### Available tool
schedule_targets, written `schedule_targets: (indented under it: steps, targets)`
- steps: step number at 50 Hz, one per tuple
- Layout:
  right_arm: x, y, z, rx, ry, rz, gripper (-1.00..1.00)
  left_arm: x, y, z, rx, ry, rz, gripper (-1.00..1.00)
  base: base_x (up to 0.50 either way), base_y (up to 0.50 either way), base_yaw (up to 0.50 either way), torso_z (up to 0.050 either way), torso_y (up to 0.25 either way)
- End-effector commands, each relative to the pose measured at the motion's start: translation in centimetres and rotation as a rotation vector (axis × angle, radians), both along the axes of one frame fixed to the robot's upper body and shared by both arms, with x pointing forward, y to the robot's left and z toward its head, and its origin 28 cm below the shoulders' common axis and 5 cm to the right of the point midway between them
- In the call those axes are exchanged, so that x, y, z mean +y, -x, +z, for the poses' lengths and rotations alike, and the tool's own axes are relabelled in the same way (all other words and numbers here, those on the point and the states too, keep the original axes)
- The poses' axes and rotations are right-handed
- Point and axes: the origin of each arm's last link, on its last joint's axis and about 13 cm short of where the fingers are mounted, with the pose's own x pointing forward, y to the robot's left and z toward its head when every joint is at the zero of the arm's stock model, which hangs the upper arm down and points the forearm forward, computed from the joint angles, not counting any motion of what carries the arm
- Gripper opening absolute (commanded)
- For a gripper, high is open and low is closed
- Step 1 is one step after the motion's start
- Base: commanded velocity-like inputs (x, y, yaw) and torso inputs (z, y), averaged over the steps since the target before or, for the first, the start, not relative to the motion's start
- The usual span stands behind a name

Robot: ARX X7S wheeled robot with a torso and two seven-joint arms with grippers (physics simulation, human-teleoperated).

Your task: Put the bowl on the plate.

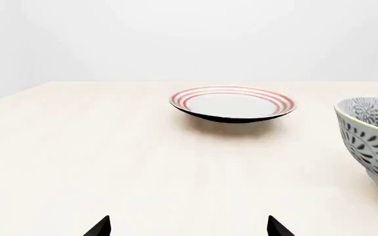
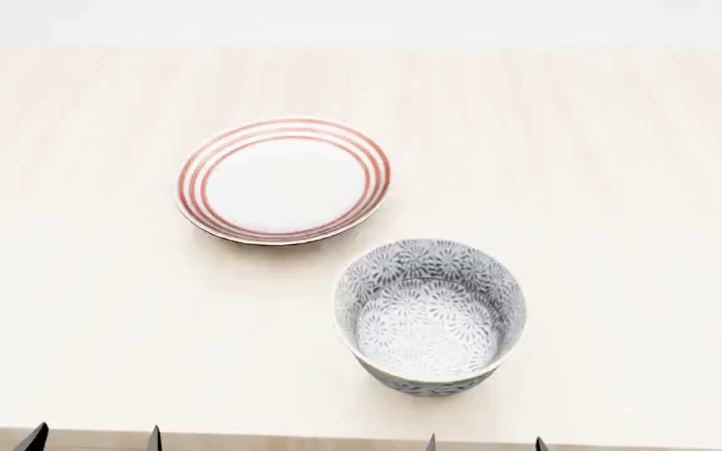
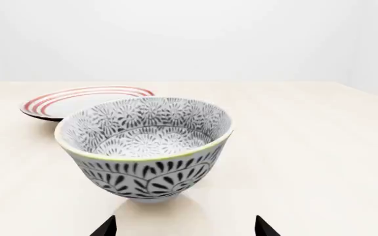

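Observation:
The bowl (image 2: pixel 431 315), deep and white with a dense grey-blue floral pattern, stands upright on the table near its front edge. The plate (image 2: pixel 283 178), white with red rings round its rim, lies on the table behind the bowl and to its left, a small gap between them. In the right wrist view the bowl (image 3: pixel 146 145) is straight ahead of my right gripper (image 3: pixel 184 227), which is open and empty, with the plate (image 3: pixel 84 102) beyond. My left gripper (image 1: pixel 189 227) is open and empty too, facing the plate (image 1: pixel 233 103), the bowl (image 1: pixel 373 137) off to one side. Only fingertips show (image 2: pixel 33 438).
The pale wooden table (image 2: pixel 612 169) carries only these two things. Its front edge runs along the bottom of the head view, where both grippers' fingertips poke up. A white wall stands behind the far edge.

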Motion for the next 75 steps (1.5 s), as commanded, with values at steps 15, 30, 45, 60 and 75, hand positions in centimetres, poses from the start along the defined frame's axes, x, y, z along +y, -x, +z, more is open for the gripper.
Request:
schedule_targets:
  steps: [15,30,45,60,75]
  targets:
    - [0.0,0.0,-0.2,0.008,0.002,-0.004,1.00,0.0,0.0,-0.1,0.001,-0.003,-0.001,1.00,0.00,0.00,0.00,0.000,0.000]
    - [0.1,0.1,-0.4,0.007,0.014,0.003,1.00,-0.2,0.1,-0.3,-0.004,-0.058,-0.016,1.00,0.00,0.00,0.00,0.000,0.000]
    - [0.1,0.2,-0.3,-0.001,0.015,0.013,1.00,-0.2,0.0,-0.2,0.005,-0.050,-0.017,1.00,0.00,0.00,0.00,0.000,0.000]
    - [-1.9,0.8,11.3,-0.690,-0.140,-0.116,1.00,2.7,0.8,11.2,-0.612,-0.123,0.262,1.00,0.00,0.00,0.00,0.000,0.000]
    - [-1.9,1.0,11.6,-0.713,-0.156,-0.110,1.00,3.1,0.9,11.8,-0.629,-0.107,0.290,1.00,0.47,-0.03,0.00,0.000,0.000]
